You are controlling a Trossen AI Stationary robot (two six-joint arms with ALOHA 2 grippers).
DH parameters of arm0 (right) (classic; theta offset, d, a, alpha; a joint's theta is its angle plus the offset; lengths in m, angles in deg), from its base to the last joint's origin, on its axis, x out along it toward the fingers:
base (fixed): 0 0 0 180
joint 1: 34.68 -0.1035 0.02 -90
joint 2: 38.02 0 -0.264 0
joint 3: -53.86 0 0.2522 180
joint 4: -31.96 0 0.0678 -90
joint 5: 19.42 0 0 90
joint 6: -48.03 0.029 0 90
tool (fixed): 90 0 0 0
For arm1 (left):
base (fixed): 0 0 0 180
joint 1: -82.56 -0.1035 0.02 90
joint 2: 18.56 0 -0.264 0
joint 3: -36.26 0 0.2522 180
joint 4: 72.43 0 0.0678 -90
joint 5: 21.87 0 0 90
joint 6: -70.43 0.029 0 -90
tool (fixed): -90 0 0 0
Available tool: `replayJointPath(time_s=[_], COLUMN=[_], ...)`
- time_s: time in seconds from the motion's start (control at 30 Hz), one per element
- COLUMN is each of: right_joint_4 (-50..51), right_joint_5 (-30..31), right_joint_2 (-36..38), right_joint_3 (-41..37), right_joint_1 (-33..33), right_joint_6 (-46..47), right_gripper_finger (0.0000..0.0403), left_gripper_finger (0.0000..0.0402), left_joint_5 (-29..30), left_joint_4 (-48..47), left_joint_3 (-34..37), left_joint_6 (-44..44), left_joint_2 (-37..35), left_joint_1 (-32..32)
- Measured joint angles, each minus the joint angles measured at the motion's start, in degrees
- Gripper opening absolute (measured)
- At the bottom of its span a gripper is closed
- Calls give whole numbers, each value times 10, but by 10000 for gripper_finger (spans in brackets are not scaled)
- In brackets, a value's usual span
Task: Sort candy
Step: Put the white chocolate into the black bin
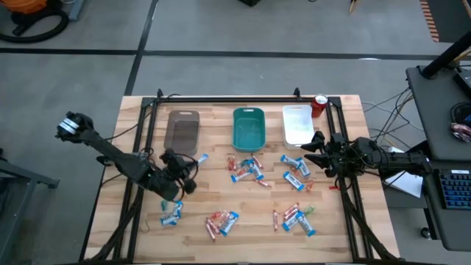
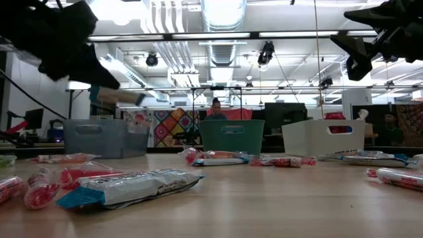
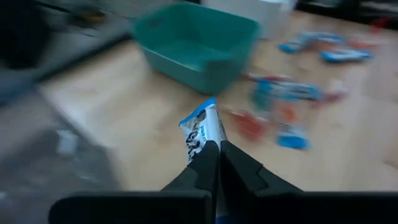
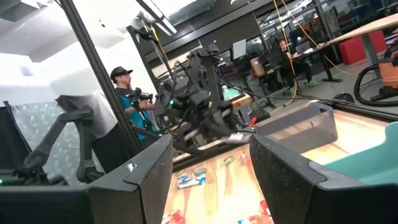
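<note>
Candy lies scattered over the wooden table in loose groups: blue-and-white bars and red pieces at the middle (image 1: 246, 168), at the right (image 1: 296, 168) and near the front edge (image 1: 221, 221). My left gripper (image 1: 193, 163) hangs above the table in front of the brown tray (image 1: 184, 129). It is shut on one blue-and-white candy bar (image 3: 202, 127). My right gripper (image 1: 316, 151) waits open and raised at the table's right side, in front of the white tray (image 1: 297, 123), with nothing between its fingers (image 4: 149, 174). My left gripper pinches one end of the blue-and-white bar (image 3: 200, 148) between its two fingers (image 3: 239, 165). The fingers slant down toward the teal tray and lie along the bar. The rest of the bar sticks out past the fingertips (image 2: 122, 97), lifted clear of the table.
A teal tray (image 1: 249, 126) stands between the brown and white trays along the far edge, and a red can (image 1: 319, 105) stands at the far right corner. More candy lies at the front left (image 1: 171, 213) and front right (image 1: 298, 217). A black frame rail (image 1: 221, 98) runs behind the trays.
</note>
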Motion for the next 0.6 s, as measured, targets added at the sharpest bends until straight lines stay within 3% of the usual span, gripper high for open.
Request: replayJointPath(time_s=[0.13, 0.23, 0.6], right_joint_4=[0, 0, 0], right_joint_5=[0, 0, 1], right_joint_2=[0, 0, 0], right_joint_3=[0, 0, 0], right_joint_1=[0, 0, 0], right_joint_6=[3, 3, 6], right_gripper_finger=[205, 205, 205], left_gripper_finger=[0, 0, 0], left_joint_5=[62, 63, -87], left_joint_4=[-198, -287, -277], left_joint_3=[-47, -64, -46], left_joint_6=[-48, -60, 48], left_joint_2=[-57, -85, -119], left_joint_1=[-48, -110, -342])
